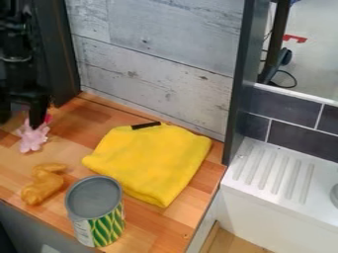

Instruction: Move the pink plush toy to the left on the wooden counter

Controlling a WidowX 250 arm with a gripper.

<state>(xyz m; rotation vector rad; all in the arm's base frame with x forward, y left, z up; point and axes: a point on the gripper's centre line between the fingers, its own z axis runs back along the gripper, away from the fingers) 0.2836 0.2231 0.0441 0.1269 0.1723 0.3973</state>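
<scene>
The black gripper (22,116) hangs at the left edge of the camera view, its two fingers apart and nothing seen between them. Nearest to it is a pink toy (33,136), partly hidden behind the right finger. A brown-orange toy figure (43,185) lies farther down on the wooden counter (142,236). To its right, an open-looking grey-topped can with a green and yellow label (100,223) stands upright near the front edge. A folded yellow cloth (150,159) covers the counter's middle, with a small black strip (146,125) at its back edge.
Behind the counter rises a grey wood-patterned wall (155,64). A dark upright post (241,79) stands at its right end. Beyond that are a white ribbed drainboard (273,174) and dark tiles (300,137). A dark panel (56,54) stands behind the arm.
</scene>
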